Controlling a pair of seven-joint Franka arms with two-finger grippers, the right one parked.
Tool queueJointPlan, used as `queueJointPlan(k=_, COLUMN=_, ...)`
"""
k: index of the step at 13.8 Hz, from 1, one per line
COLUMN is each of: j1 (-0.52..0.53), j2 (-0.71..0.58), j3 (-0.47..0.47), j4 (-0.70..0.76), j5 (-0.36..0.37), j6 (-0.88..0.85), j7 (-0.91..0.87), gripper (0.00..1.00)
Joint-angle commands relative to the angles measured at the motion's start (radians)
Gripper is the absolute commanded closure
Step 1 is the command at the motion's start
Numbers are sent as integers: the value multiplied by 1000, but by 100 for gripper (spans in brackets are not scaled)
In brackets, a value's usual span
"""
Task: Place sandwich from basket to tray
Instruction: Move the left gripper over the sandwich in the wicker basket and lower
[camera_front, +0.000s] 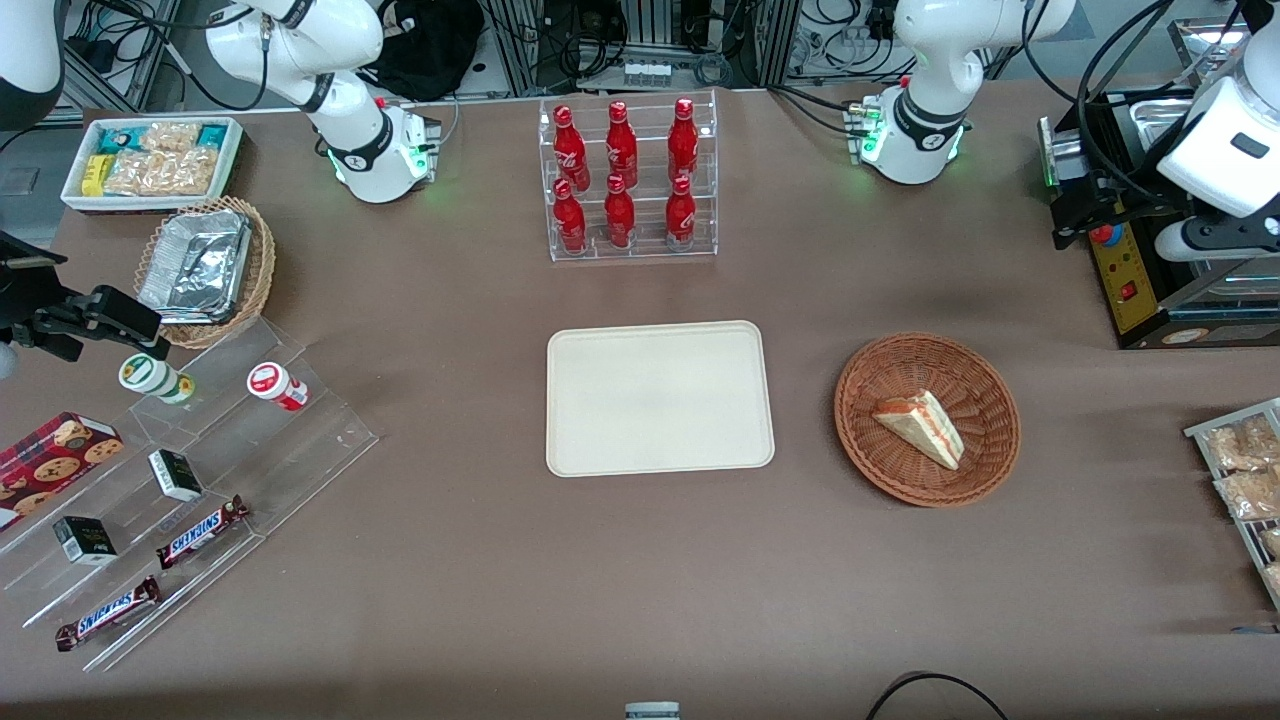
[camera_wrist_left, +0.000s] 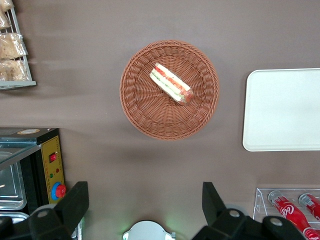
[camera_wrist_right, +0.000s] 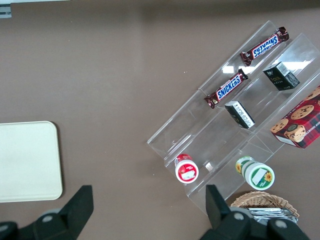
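The brown cloth-covered table (camera_front: 640, 600) carries everything. On it is the flat cream-white rectangular tray (camera_front: 660, 398) with rounded corners, lying bare near the middle. Farther from the front camera than the tray stands a clear acrylic rack of red soda bottles (camera_front: 628, 180). Toward the working arm's end, well apart from the tray, sits the round reddish-brown woven wicker basket (camera_front: 928, 418), with open tablecloth between the two. A black appliance with a yellow control panel (camera_front: 1130, 270) stands near the basket, farther from the front camera, and a wire rack of bagged snacks (camera_front: 1245, 480) lies at the table's edge.

Inside the basket, the small triangular clear-wrapped sandwich wedge (camera_front: 922, 427) rests on the weave, touching the bowl floor. Its long axis runs diagonally; the striped red and green filling edge faces up, and in the front view the narrow tip points away from the tray.

The left arm's gripper (camera_wrist_left: 145, 205) hangs high above the table, beside the basket rather than over it, with its two black fingers (camera_wrist_left: 75, 202) spread wide and holding nothing.
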Motion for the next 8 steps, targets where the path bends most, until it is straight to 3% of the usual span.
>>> queueJointPlan(k=1, j1=9, j2=-4, j3=1, j4=8, j5=-3, j6=-4, j7=-3, gripper=0)
queueJointPlan(k=5, j1=10, j2=9, j3=8, j4=-20, j5=0, j6=-3, j7=-12, gripper=0)
queueJointPlan(k=8, j1=12, j2=55, j3=7, j4=-127, j5=15, j6=60, j7=-29, gripper=0)
